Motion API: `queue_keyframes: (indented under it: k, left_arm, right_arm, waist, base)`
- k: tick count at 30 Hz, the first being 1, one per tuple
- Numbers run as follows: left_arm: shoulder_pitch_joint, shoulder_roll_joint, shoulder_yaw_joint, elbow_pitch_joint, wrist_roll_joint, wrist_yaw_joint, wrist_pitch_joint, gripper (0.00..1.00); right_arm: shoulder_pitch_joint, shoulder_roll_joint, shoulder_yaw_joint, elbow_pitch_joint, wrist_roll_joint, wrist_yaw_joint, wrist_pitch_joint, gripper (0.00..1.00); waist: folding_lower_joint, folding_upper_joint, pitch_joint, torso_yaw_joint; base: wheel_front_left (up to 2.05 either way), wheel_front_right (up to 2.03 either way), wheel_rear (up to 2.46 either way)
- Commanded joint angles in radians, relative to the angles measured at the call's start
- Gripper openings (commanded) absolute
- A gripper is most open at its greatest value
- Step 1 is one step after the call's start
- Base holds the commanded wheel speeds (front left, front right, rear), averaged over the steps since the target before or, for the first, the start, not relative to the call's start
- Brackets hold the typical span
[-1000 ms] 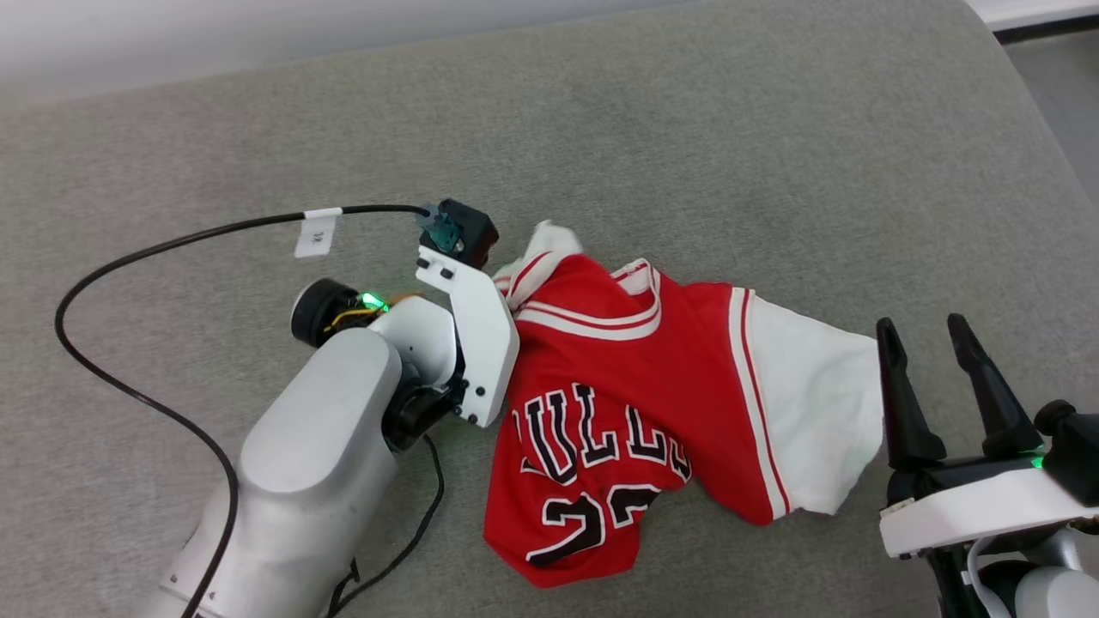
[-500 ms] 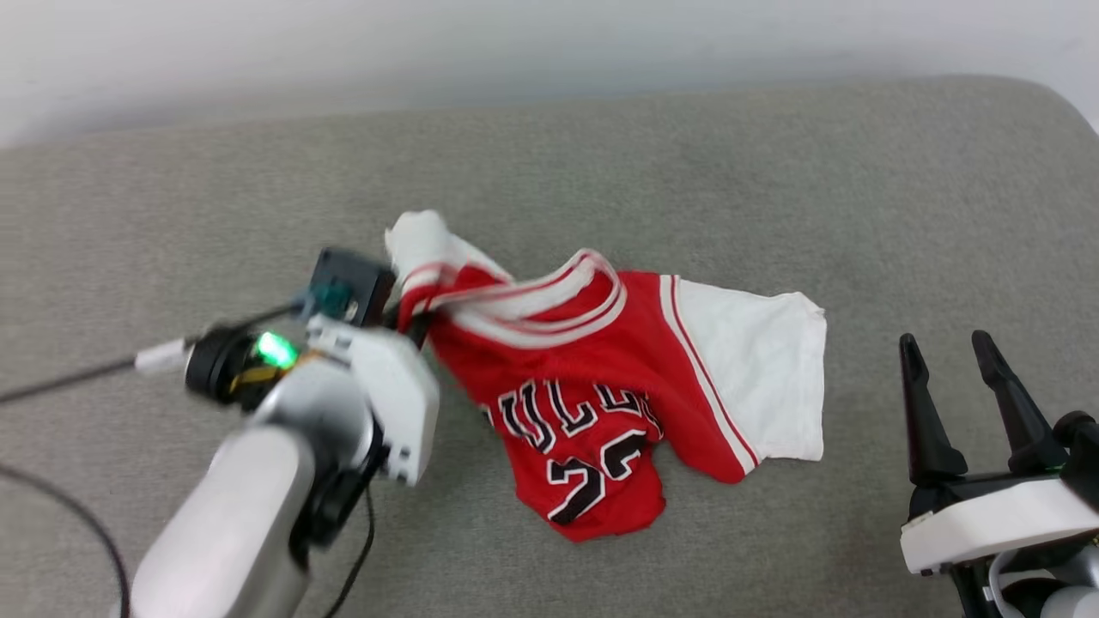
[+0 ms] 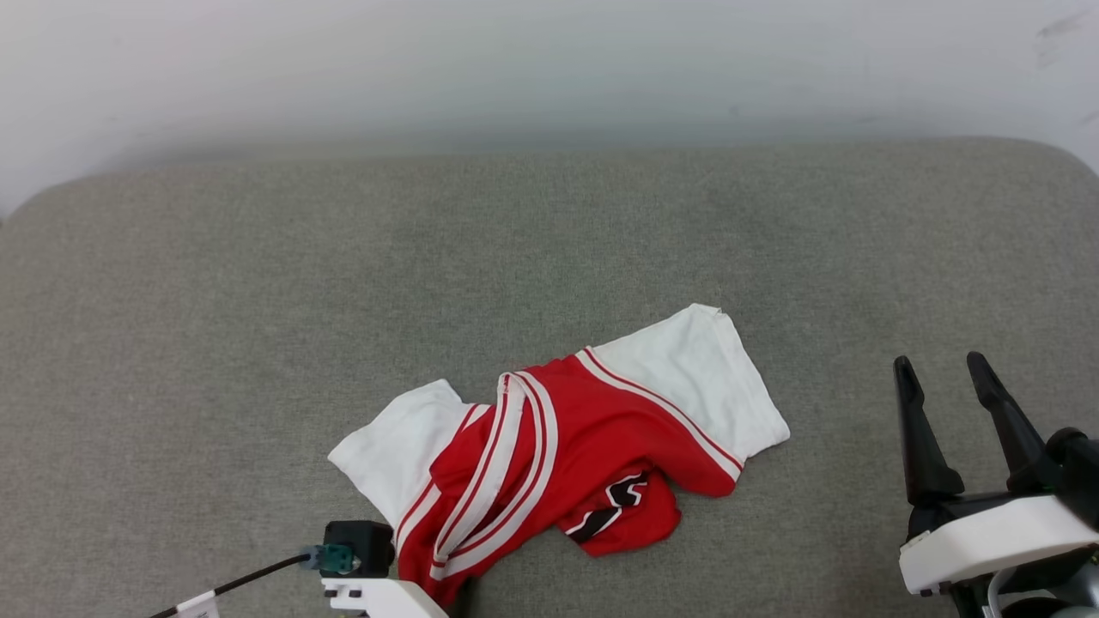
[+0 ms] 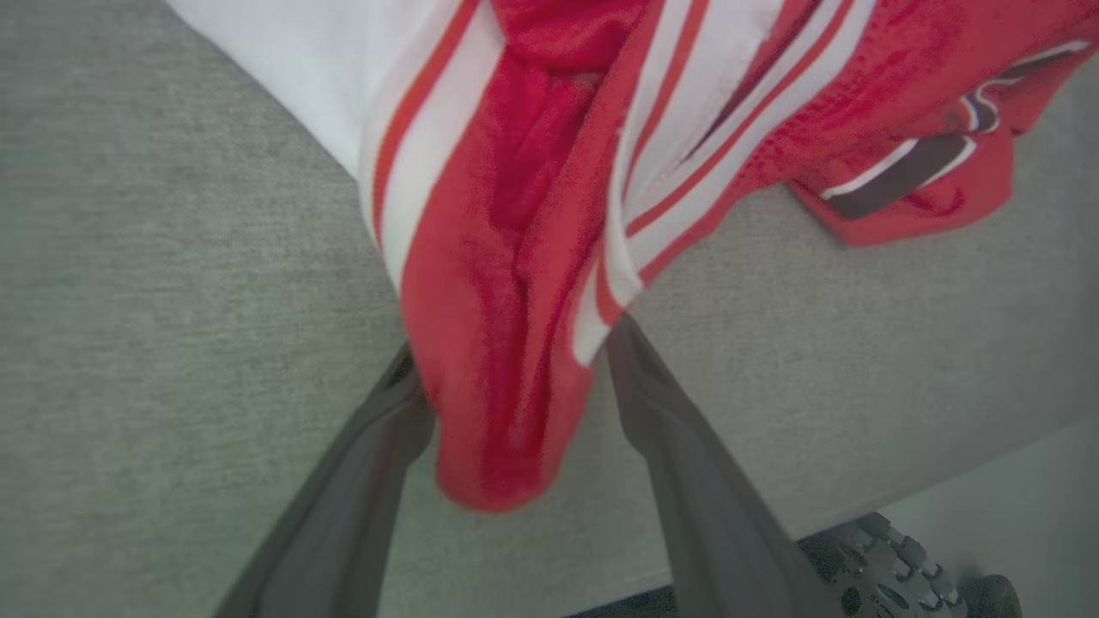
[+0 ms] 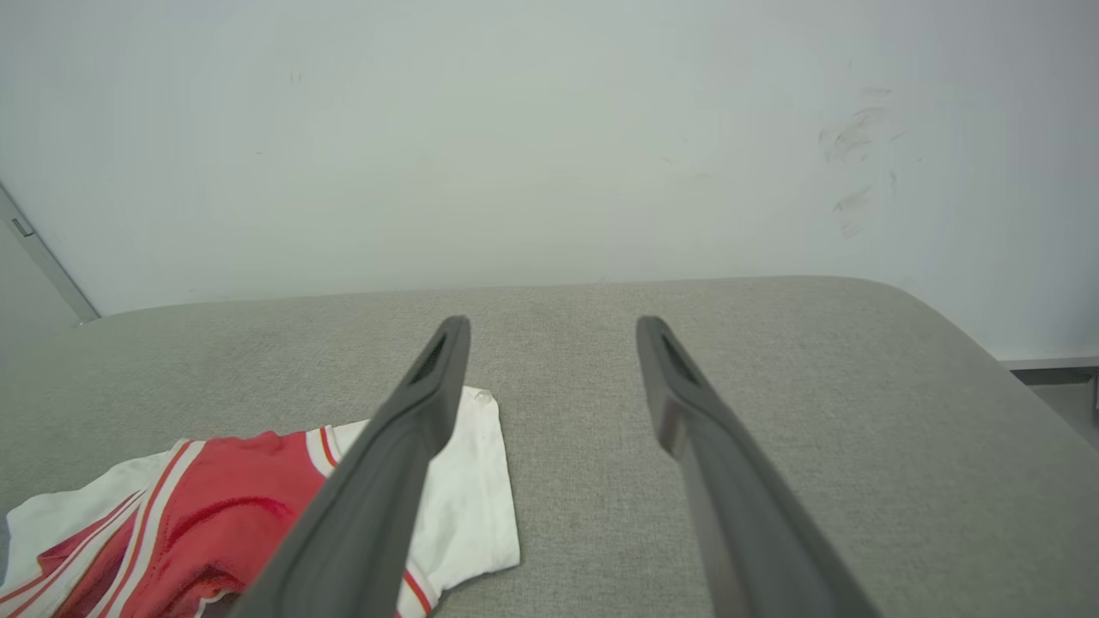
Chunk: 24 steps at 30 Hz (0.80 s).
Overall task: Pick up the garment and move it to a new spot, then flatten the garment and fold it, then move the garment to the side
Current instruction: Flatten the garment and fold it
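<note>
The grey padded surface (image 3: pixel 258 300) spreads across nearly all that my head camera takes in, with a pale wall (image 3: pixel 515 69) behind it at 12 o'clock.

The garment (image 3: pixel 549 438) lies crumpled on that surface, toward 6 o'clock from its middle. It is a red heap with one white sleeve (image 3: pixel 695 369) thrown out toward 1 o'clock and the other (image 3: pixel 386 446) toward 9 o'clock. A band of red-and-white striped trim (image 3: pixel 498 481) runs slantwise over it from 12 down to 7 o'clock. A scrap of black, white-edged lettering (image 3: pixel 622 498) peeks out at its 5 o'clock edge.

My right gripper (image 3: pixel 939 362) stands at 4 o'clock in the head view, well apart from the cloth. Its two dark fingers are spread wide with nothing between them — bare grey surface shows through the gap in its own wrist view.

My left gripper (image 4: pixel 513 343) is at the garment's 7 o'clock end. In its wrist view the fingers are splayed wide, and a thick red fold with striped trim lies between them — I cannot tell whether the cloth rests against them.

A black cable (image 3: pixel 249 579) trails from my left wrist toward 8 o'clock.
</note>
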Motion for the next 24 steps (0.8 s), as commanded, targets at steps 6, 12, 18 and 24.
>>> queue_keyframes:
  k: [6, 12, 18, 24]
  left_arm:
    - [-0.010, 0.014, 0.043, -0.042, 0.053, 0.025, -0.138, 1.00]
    - [-0.051, 0.061, 0.091, -0.118, 0.091, 0.043, -0.193, 1.00]
    - [-0.165, 0.150, 0.119, -0.135, 0.075, -0.003, -0.081, 1.00]
    - [-0.276, 0.204, 0.107, -0.104, -0.004, -0.066, 0.125, 1.00]
  right_arm:
    - [0.036, 0.002, 0.002, -0.009, -0.009, 0.000, 0.017, 1.00]
    - [0.051, 0.002, -0.003, -0.020, 0.000, 0.000, 0.024, 1.00]
    - [0.033, 0.002, -0.004, -0.038, -0.001, 0.000, 0.025, 1.00]
    - [0.002, 0.002, 0.001, -0.052, -0.017, 0.000, 0.021, 1.00]
  waist:
    - [0.0001, -0.0001, -0.060, -0.001]
    - [0.0001, -0.0001, -0.078, -0.008]
    - [0.0001, -0.0001, -0.041, -0.016]
    - [0.0001, -0.0001, 0.030, -0.027]
  base:
    - [0.00, 0.00, 0.00]
    - [0.00, 0.00, 0.00]
    - [0.00, 0.00, 0.00]
    - [0.00, 0.00, 0.00]
